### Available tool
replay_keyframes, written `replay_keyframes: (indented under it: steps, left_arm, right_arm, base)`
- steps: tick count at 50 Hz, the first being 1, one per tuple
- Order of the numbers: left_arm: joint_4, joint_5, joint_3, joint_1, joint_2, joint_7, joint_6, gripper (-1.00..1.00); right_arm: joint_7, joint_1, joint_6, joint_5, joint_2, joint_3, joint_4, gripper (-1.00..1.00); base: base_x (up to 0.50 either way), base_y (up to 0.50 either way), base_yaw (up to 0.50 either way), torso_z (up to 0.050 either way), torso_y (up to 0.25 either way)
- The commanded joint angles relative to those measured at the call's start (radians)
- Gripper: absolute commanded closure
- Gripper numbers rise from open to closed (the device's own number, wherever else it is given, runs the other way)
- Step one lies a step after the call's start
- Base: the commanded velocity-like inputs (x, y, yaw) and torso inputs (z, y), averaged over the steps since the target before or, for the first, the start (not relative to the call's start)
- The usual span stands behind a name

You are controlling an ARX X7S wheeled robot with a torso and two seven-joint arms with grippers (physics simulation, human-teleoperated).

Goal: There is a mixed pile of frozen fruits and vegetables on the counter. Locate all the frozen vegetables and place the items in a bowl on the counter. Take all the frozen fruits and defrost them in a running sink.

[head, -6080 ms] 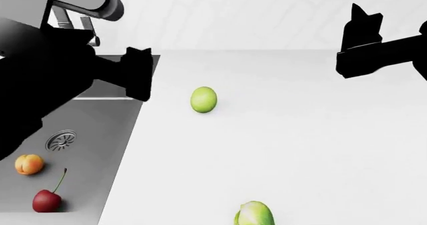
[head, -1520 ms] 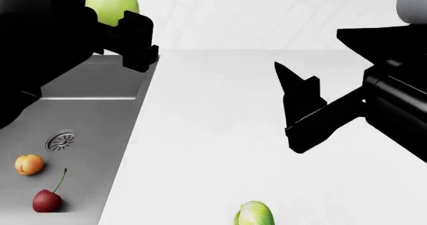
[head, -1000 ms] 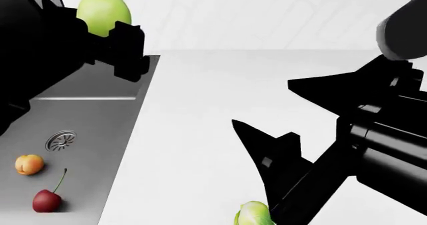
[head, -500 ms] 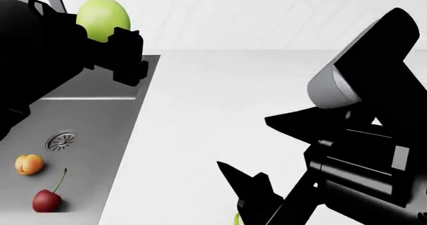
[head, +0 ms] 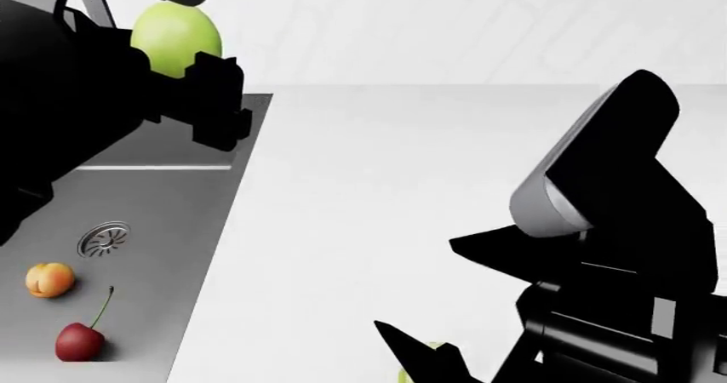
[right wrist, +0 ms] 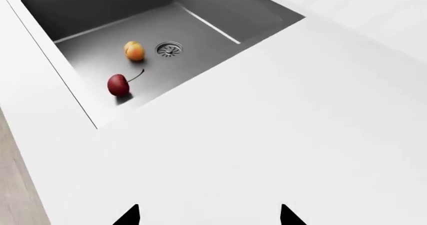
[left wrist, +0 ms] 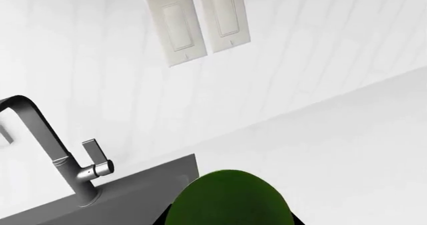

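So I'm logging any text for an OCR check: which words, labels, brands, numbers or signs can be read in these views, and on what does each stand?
None: no readable text in any view.
The wall switch plates are blank.
The faucet, sink, and counter carry no markings.
The left gripper, the right gripper, the green ball, apricot and cherry show no labels.

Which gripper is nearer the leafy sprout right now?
Right. The right gripper is down at the near counter edge with the leafy sprout below its open fingertips. The left gripper is up by the sink's far corner, shut on the smooth green ball.
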Motion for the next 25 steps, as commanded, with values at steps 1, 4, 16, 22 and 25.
replay_keyframes:
  steps: [1, 4, 16, 22, 25]
  left_arm:
    - [-0.001, -0.002, 0.003, 0.000, -0.001, -0.007, 0.008, 1.00]
    - [-0.001, 0.000, 0.004, 0.001, 0.000, -0.006, 0.008, 1.00]
    - [-0.002, 0.002, 0.004, 0.002, -0.004, -0.001, 0.007, 1.00]
    - [-0.005, -0.001, 0.006, -0.004, 0.000, -0.004, 0.005, 1.00]
    - [-0.006, -0.001, 0.007, -0.004, 0.001, -0.003, 0.005, 1.00]
  right_arm:
    - [-0.025, -0.035, 0.002, -0.014, 0.012, 0.000, -0.017, -1.00]
    - [-0.032, -0.046, 0.001, -0.019, 0.018, 0.002, -0.023, -1.00]
    - [-0.052, -0.084, -0.006, -0.041, 0.041, 0.004, -0.035, -1.00]
    - [-0.075, -0.110, -0.021, -0.053, 0.051, 0.014, -0.043, -1.00]
    - [-0.085, -0.136, -0.035, -0.072, 0.059, 0.013, -0.041, -1.00]
  base:
    - [0.00, 0.00, 0.00, 0.000, 0.000]
    - [0.00, 0.00, 0.00, 0.000, 0.000]
    - [0.00, 0.00, 0.00, 0.000, 0.000]
    - [0.00, 0.00, 0.00, 0.000, 0.000]
    - [0.00, 0.00, 0.00, 0.000, 0.000]
